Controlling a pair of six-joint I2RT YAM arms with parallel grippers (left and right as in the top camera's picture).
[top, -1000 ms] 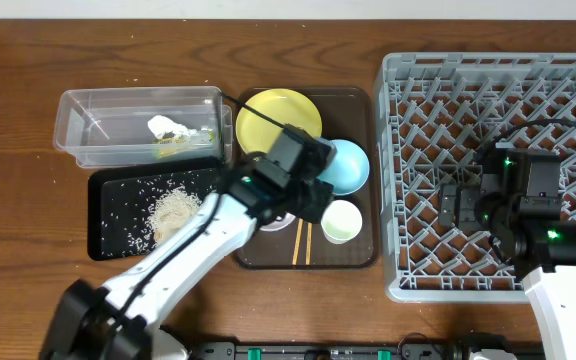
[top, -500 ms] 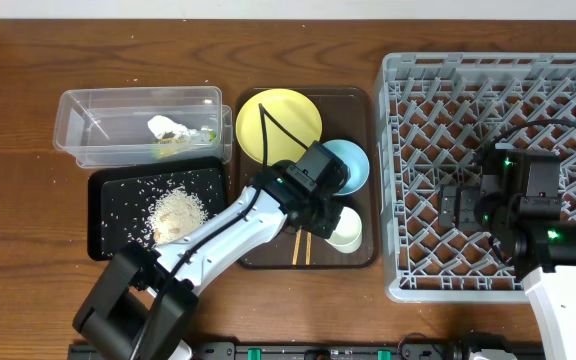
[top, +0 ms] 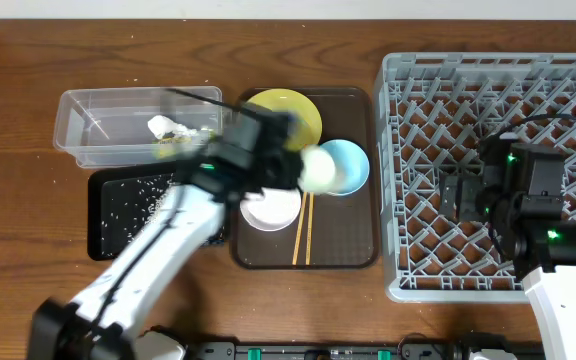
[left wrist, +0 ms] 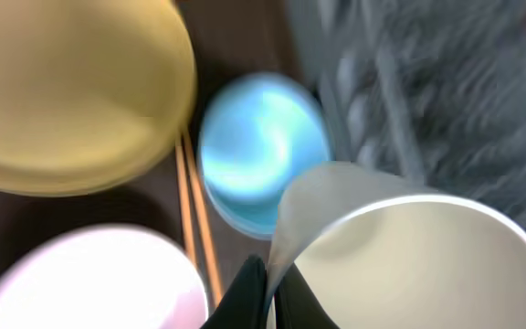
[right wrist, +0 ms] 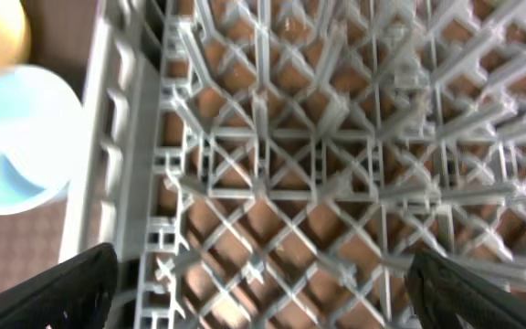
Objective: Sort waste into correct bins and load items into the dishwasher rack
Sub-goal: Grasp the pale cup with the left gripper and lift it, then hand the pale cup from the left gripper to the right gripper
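My left gripper (top: 298,166) is shut on the rim of the small white cup (top: 319,168) and holds it in the air over the brown tray, blurred by motion. In the left wrist view the black fingers (left wrist: 254,297) pinch the wall of the cup (left wrist: 409,265). Below lie the yellow plate (left wrist: 71,91), the light blue bowl (left wrist: 263,151), the white bowl (left wrist: 80,283) and the chopsticks (left wrist: 194,219). My right gripper (right wrist: 263,302) hangs open over the grey dishwasher rack (top: 498,90), with nothing between its fingers. The clear tub (top: 98,130) holds the tissue (top: 166,126) and the wrapper (top: 176,142).
The black tray (top: 118,205) with scattered rice lies in front of the clear tub, partly hidden by my left arm. The brown serving tray (top: 343,240) lies between the bins and the rack. The rack's left wall (right wrist: 108,183) stands close beside the blue bowl (right wrist: 12,137).
My left gripper shut on the cup's rim at the tray's front right, then lifted it up and toward the blue bowl. The white bowl is uncovered. The right arm has moved slightly.
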